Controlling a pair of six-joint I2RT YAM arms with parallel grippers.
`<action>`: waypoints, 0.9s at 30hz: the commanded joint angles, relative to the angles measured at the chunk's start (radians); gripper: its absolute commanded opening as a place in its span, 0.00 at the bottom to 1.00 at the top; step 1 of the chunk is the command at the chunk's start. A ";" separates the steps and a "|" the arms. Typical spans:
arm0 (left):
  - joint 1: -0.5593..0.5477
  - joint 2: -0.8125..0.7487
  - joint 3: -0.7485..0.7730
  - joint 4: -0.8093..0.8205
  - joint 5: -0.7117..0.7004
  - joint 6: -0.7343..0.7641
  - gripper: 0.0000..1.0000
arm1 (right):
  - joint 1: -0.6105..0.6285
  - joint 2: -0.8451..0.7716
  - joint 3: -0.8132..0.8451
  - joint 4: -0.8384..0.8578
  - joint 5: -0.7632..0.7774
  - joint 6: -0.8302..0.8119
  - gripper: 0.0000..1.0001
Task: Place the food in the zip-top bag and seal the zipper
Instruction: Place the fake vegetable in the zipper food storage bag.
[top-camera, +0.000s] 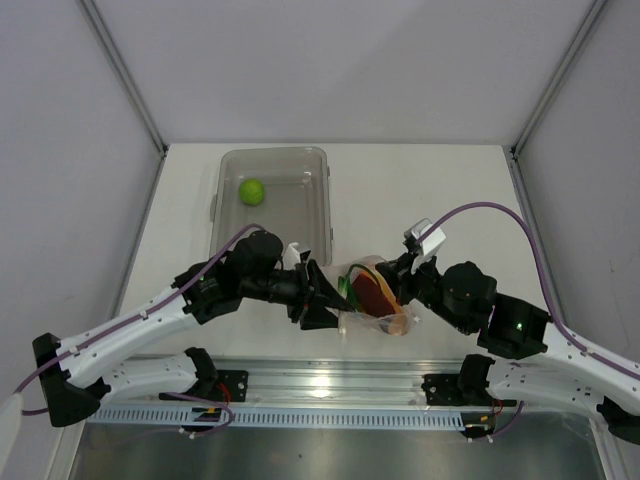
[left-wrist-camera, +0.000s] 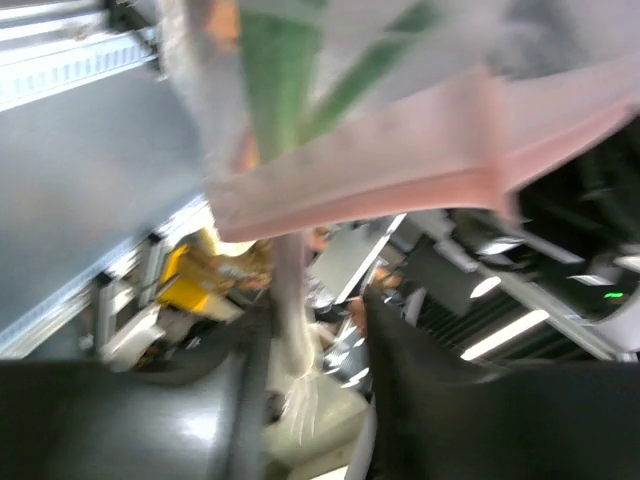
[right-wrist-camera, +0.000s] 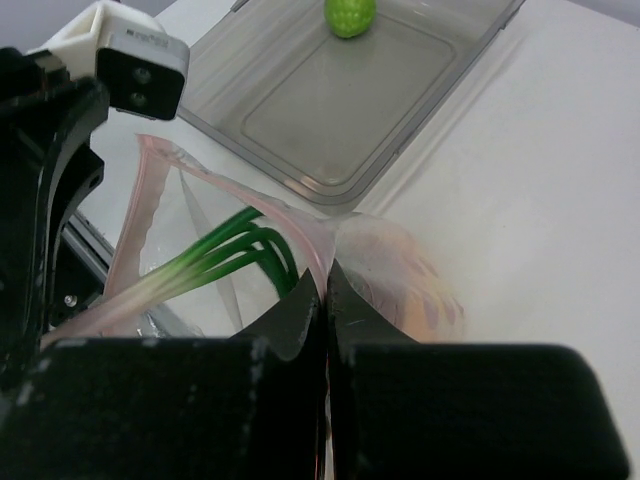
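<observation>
The zip-top bag (top-camera: 362, 320) hangs between my two grippers near the table's front edge. Inside it I see a green stalk (right-wrist-camera: 225, 255), an orange piece (right-wrist-camera: 425, 295) and a dark-red slice (top-camera: 376, 292). My right gripper (right-wrist-camera: 327, 272) is shut on the pink zipper (right-wrist-camera: 150, 205) at one end of the bag's mouth. My left gripper (left-wrist-camera: 312, 315) is at the bag's other end with its jaws apart, and the stalk's white root end sticks out between them close to one finger. That view is blurred, with the zipper (left-wrist-camera: 400, 165) and the stalk's green part just beyond the jaws. A green lime (top-camera: 251, 191) lies in the bin.
The rigid clear grey bin (top-camera: 305, 215) stands behind the bag, left of centre, its near corner close to the left wrist. A metal rail (top-camera: 330, 385) runs along the table's front edge below both arms. White walls enclose the table on three sides.
</observation>
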 joint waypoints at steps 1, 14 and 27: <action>0.021 -0.023 -0.028 0.159 -0.077 -0.134 0.47 | -0.001 -0.015 0.012 0.056 -0.014 0.019 0.00; 0.021 0.061 0.115 0.207 -0.127 -0.048 0.87 | 0.002 -0.022 0.032 0.053 0.000 0.060 0.00; -0.056 0.144 0.241 -0.042 -0.350 0.764 0.71 | 0.001 -0.047 0.098 0.012 0.043 0.146 0.00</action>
